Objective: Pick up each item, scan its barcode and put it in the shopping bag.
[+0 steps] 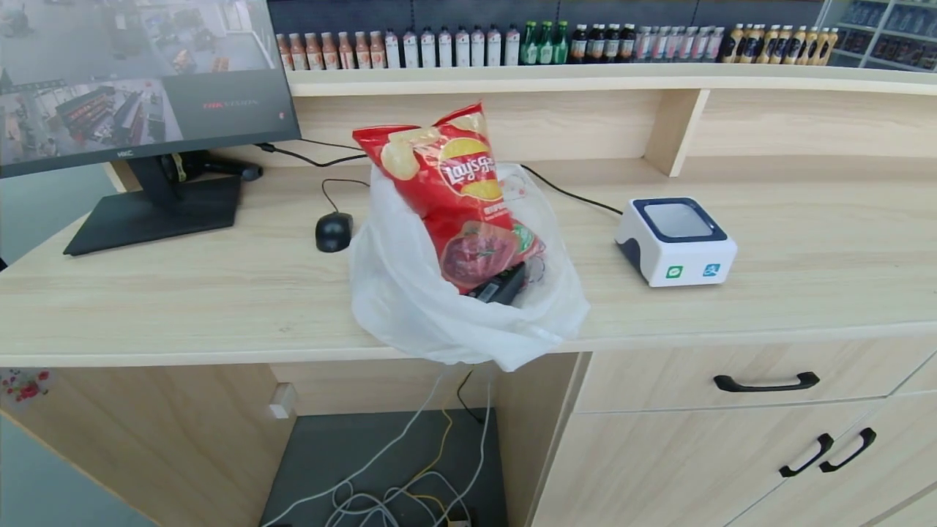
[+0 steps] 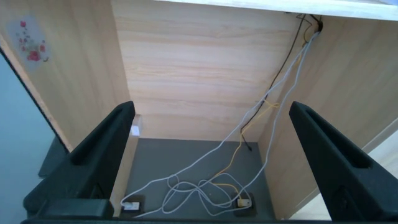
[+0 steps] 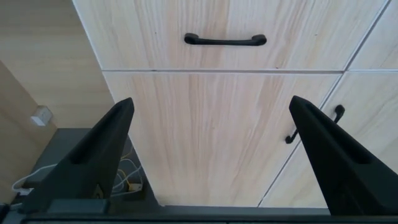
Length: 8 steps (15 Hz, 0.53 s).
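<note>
On the wooden surface (image 1: 183, 293), at its near edge, slumps the white shopping bag (image 1: 410, 293), holding an upright red chip packet (image 1: 461, 197) with a round yellow logo, over a dark box (image 1: 501, 285). A white scanner (image 1: 675, 241) sits at its 3 o'clock, a black mouse (image 1: 334, 231) at 10. Below, the left end effector (image 2: 210, 106) and right end effector (image 3: 210, 101) hang spread.

The pale wooden counter's (image 1: 805, 278) front middle is being occupied by the white plastic shopping bag (image 1: 399, 293), whose mouth is being largely filled by the upright red crisp packet (image 1: 457, 197). Open passage is being left between it and the white-and-blue box scanner (image 1: 675, 241). Leftward, room is being narrowed by a black computer mouse (image 1: 334, 232) and black monitor stand (image 1: 157, 212).
</note>
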Motion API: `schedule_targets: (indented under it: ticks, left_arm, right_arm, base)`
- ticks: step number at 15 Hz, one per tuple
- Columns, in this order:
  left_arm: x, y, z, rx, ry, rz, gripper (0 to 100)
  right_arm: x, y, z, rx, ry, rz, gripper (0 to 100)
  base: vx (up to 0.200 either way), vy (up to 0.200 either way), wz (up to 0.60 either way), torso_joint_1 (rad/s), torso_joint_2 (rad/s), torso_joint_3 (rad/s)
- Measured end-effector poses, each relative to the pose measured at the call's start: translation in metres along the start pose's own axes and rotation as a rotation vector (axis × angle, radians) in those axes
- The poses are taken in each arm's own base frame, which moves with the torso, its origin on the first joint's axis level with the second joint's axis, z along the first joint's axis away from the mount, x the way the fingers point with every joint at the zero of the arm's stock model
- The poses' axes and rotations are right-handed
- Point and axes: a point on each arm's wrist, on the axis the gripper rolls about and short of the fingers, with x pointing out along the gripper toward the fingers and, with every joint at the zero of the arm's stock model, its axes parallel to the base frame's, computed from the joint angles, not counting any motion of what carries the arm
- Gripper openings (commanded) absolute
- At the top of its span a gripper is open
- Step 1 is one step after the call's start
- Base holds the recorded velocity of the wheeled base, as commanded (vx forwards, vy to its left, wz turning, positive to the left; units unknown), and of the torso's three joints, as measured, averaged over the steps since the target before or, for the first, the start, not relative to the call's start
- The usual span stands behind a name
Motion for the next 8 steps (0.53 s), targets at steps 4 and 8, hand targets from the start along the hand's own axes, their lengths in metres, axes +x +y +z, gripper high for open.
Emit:
schedule_targets:
  ticks: [4, 8]
  left_arm:
    - [0.0, 0.0, 0.0, 0.0, 0.0, 0.0, 100]
    - [0.0, 0.0, 0.0, 0.0, 0.0, 0.0, 100]
  right_arm:
    - [0.0, 0.0, 0.0, -0.01, 0.0, 0.0, 100]
    - [0.0, 0.0, 0.0, -0.006, 0.0, 0.0, 100]
  base:
    - [0.0, -0.2, 0.0, 0.001, 0.0, 0.004]
    - [0.0, -0.2, 0.0, 0.001, 0.0, 0.004]
